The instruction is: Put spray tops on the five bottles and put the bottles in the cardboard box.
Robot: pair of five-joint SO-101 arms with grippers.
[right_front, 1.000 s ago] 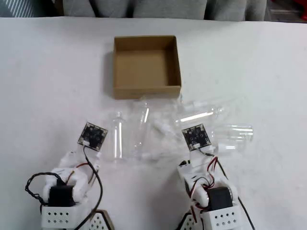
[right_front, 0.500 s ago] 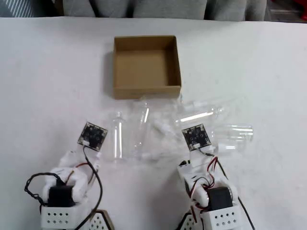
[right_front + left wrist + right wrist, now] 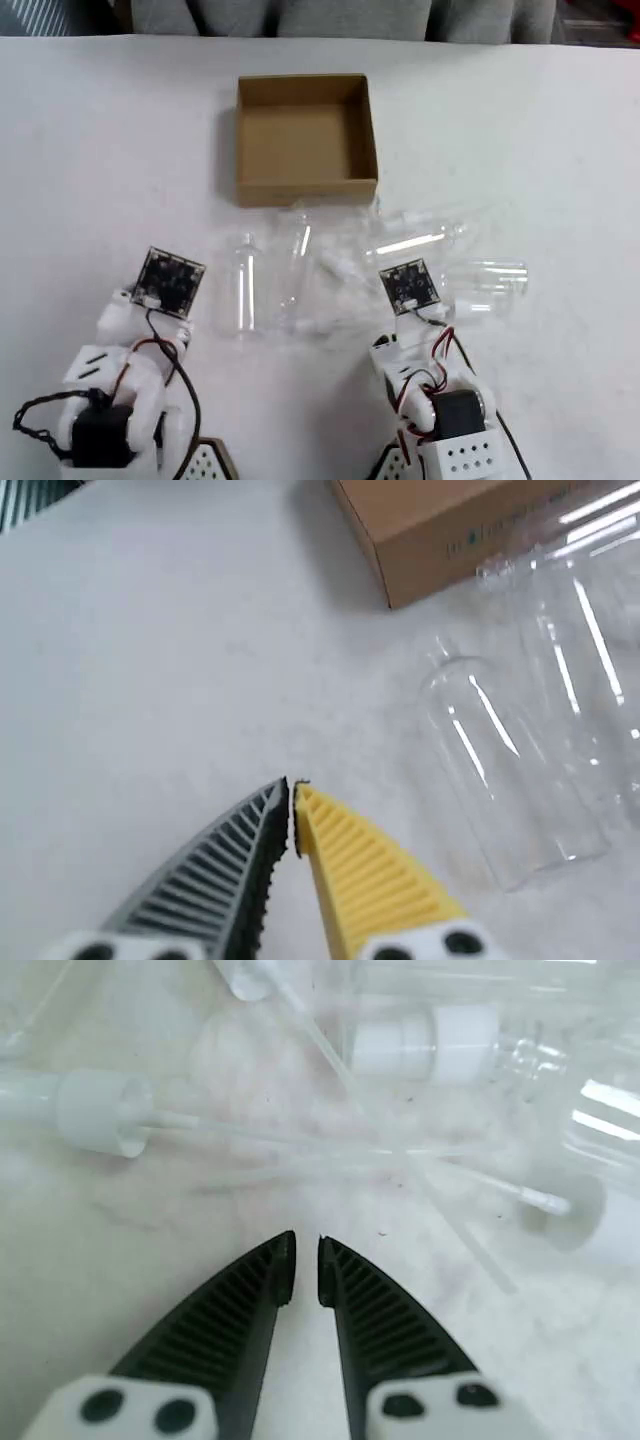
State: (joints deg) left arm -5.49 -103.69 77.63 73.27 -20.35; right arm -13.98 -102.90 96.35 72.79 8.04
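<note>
1. Plainly, the left end effector (image 3: 292,792) is clenched on nothing. Its ribbed wedge-shaped fingers, one grey and one yellow, meet at the tips just above the matte white table (image 3: 150,660).
2. Ahead of it and to its right, a clear plastic bottle (image 3: 510,780) lies on its side. It is smooth and round-shouldered, with its neck pointing away from the end effector. A second bottle (image 3: 585,620), equally transparent, lies just beyond.
3. Farther ahead, past both, sits the cardboard box (image 3: 305,190), square, brown and open-topped.
4. Straight before the right end effector (image 3: 303,1265), thin translucent dip tubes cross in a loose tangle. A spray top (image 3: 100,1110) with a white cylindrical collar lies ahead to its left, and a second spray top (image 3: 430,1040) ahead to its right.
5. That end effector's black ribbed fingers are drawn to a thin slit, gripping nothing, just above the table.
6. Ahead and right of it, a third bottle (image 3: 420,238) and a fourth bottle (image 3: 487,280) lie flat, glossy and clear.
</note>
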